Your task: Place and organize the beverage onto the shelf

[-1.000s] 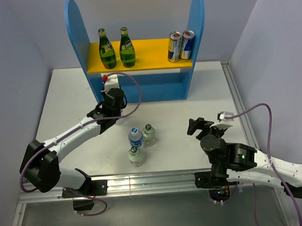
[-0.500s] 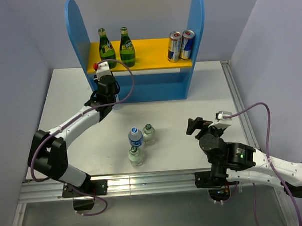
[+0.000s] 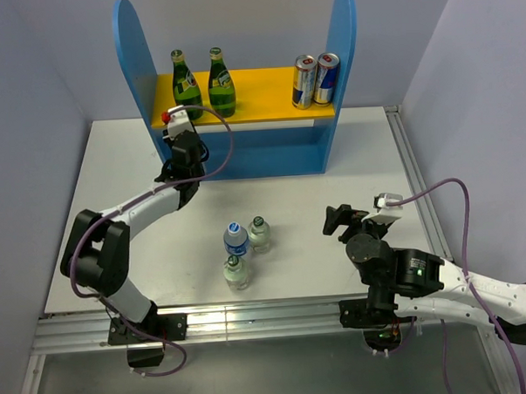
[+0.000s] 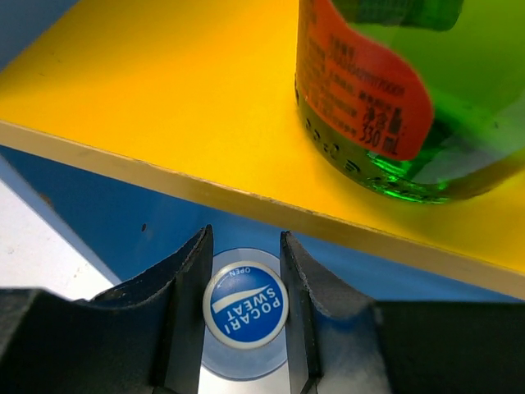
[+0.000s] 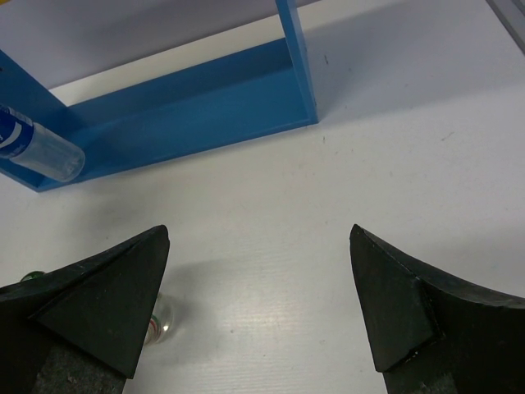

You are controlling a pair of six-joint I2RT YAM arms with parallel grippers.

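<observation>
The shelf (image 3: 130,54) stands at the back of the table, with a yellow upper board (image 3: 263,97) and a blue base (image 5: 189,115). My left gripper (image 3: 178,135) reaches into the lower tier at its left end. In the left wrist view it (image 4: 244,279) is shut on a clear bottle with a blue Pocari Sweat cap (image 4: 245,305), just under the yellow board (image 4: 164,107). That bottle (image 5: 41,149) shows tilted in the right wrist view. My right gripper (image 3: 341,220) is open and empty above the table at the right (image 5: 262,320).
Two green bottles (image 3: 186,85) (image 3: 220,82) and two cans (image 3: 304,82) (image 3: 327,77) stand on the upper board. Three small bottles stand on the table's middle front: one blue-capped (image 3: 236,237), two green-capped (image 3: 259,233) (image 3: 236,271).
My left gripper has moved back and left with the bottle, from in front of the shelf into its lower tier. The right arm has barely moved.
</observation>
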